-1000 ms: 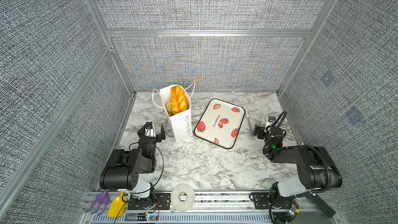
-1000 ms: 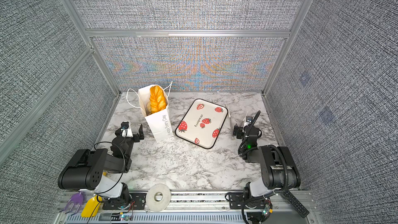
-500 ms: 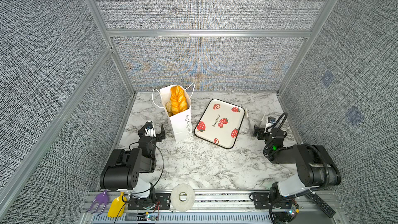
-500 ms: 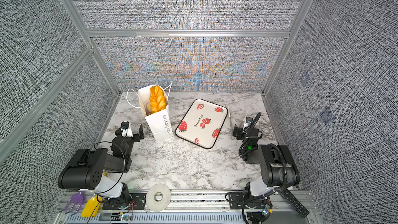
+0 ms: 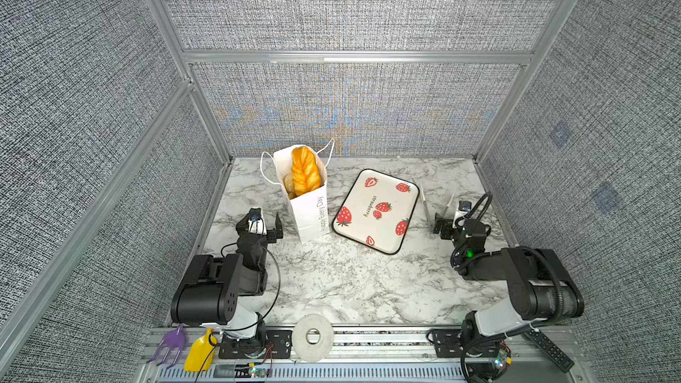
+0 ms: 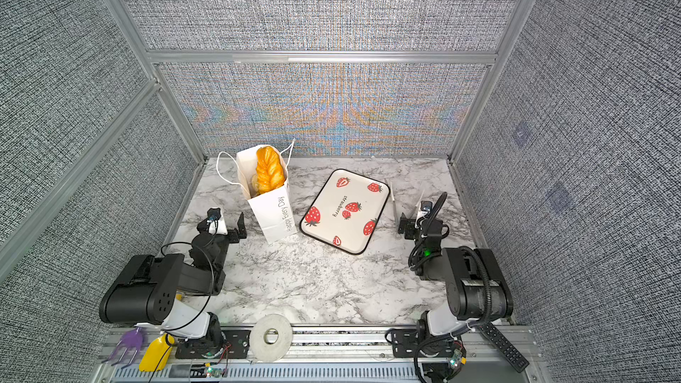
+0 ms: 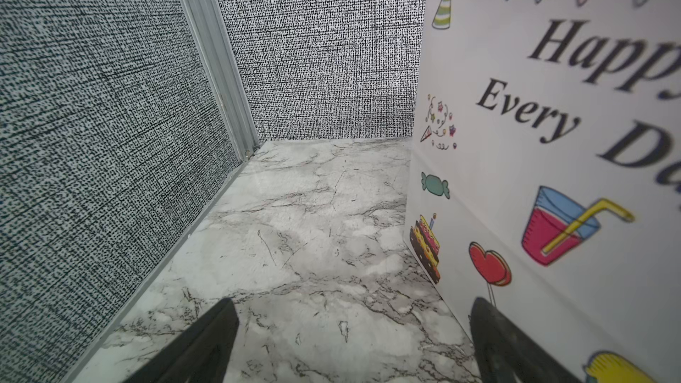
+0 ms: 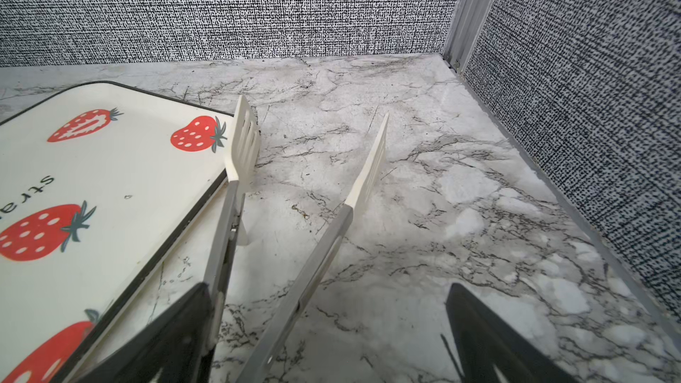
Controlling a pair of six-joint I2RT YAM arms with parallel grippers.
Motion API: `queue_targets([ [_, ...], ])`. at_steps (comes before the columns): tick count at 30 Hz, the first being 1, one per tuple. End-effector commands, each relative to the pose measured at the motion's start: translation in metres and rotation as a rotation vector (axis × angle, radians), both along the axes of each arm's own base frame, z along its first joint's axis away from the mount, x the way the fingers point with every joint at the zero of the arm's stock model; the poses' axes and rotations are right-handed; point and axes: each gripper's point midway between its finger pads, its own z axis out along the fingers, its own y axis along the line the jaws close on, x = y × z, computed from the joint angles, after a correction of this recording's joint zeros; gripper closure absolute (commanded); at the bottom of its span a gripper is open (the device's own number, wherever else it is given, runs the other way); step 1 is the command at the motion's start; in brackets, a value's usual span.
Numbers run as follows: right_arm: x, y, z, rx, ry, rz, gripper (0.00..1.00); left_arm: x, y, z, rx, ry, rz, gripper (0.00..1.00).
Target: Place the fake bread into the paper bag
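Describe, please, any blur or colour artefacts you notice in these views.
In both top views, rainbow moiré ripples across the back wall; in the left wrist view, lettering on the paper bag smears toward the edge; in the right wrist view, the tongs look sharp.

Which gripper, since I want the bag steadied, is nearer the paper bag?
Left. The left gripper sits close beside the paper bag; the right gripper is across the table, beyond the strawberry tray.

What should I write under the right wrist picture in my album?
White-tipped tongs sit inside the open right tool, beside the strawberry tray.
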Motion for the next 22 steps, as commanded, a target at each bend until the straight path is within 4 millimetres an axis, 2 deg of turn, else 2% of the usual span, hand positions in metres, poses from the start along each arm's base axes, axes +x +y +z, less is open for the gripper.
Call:
queue_targets([
  [1, 0.0025, 0.0002, 0.0092, -0.002, -0.039, 0.0, 0.01, 0.0007, -0.0003, 0.0076, 0.005, -0.031, -0.001, 0.01],
  [22, 0.0029, 0.0004, 0.0094, -0.002, -0.04, 0.001, 0.01, 0.0012, -0.0013, 0.0079, 0.003, -0.031, -0.006, 0.01],
])
